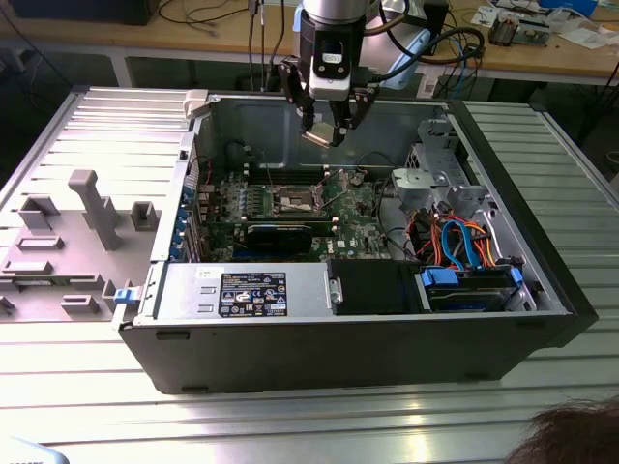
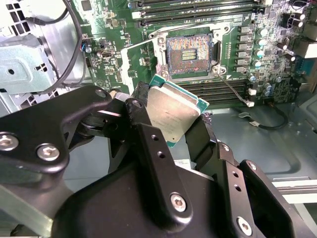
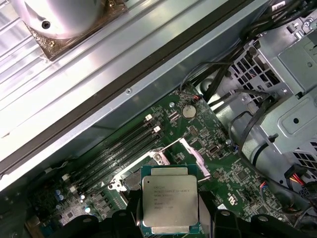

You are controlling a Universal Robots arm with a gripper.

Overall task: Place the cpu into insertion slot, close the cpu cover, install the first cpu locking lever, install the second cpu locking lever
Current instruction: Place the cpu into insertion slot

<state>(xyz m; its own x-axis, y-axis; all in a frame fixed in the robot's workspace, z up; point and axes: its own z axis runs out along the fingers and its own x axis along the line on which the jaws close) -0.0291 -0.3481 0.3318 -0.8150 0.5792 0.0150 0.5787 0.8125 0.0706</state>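
Your gripper (image 2: pixel 171 118): clamped on the cpu (image 2: pixel 174 110) by two opposite edges, above the board (image 2: pixel 116 59). Treat it as light, stiff and likely fragile underneath; its edges are your only safe hold. Farther, at seven o'clock from the gripper in the exterior view: the insertion slot (image 1: pixel 295 201), contacts bare.

Exterior view overlooks the case (image 1: pixel 338 338); both wrist views closely face the motherboard (image 2: pixel 114 59) (image 3: pixel 198 130).
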